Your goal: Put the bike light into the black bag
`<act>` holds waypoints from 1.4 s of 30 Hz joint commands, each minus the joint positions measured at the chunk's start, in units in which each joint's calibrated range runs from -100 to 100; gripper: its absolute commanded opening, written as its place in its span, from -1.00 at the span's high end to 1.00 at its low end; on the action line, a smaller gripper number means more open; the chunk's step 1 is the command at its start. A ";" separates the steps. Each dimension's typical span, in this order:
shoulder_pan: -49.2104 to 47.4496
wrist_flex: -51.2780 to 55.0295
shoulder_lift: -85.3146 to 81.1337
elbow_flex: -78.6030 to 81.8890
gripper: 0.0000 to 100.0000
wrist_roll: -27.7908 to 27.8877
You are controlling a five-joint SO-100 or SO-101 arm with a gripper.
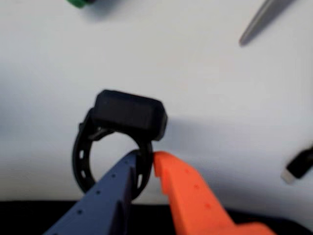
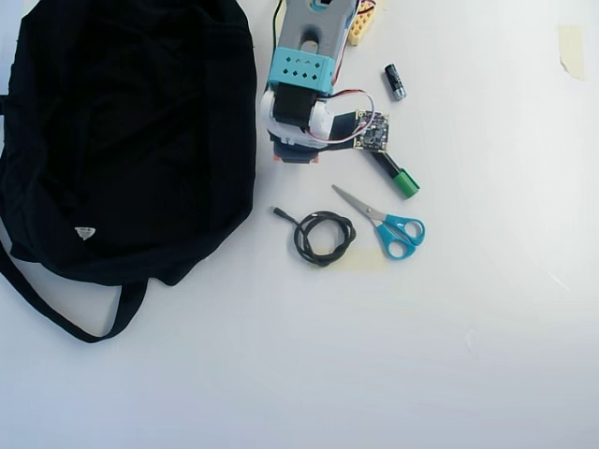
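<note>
Wrist view: pincer clamped on strap of bike light, over white worktop. Overhead: arm bent down beside black bag.

From overhead my arm hides the bike light; the wrist view is blurred, its lens unseen.
</note>
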 commanded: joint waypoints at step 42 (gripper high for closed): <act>-4.02 5.22 -14.07 -18.55 0.96 -41.71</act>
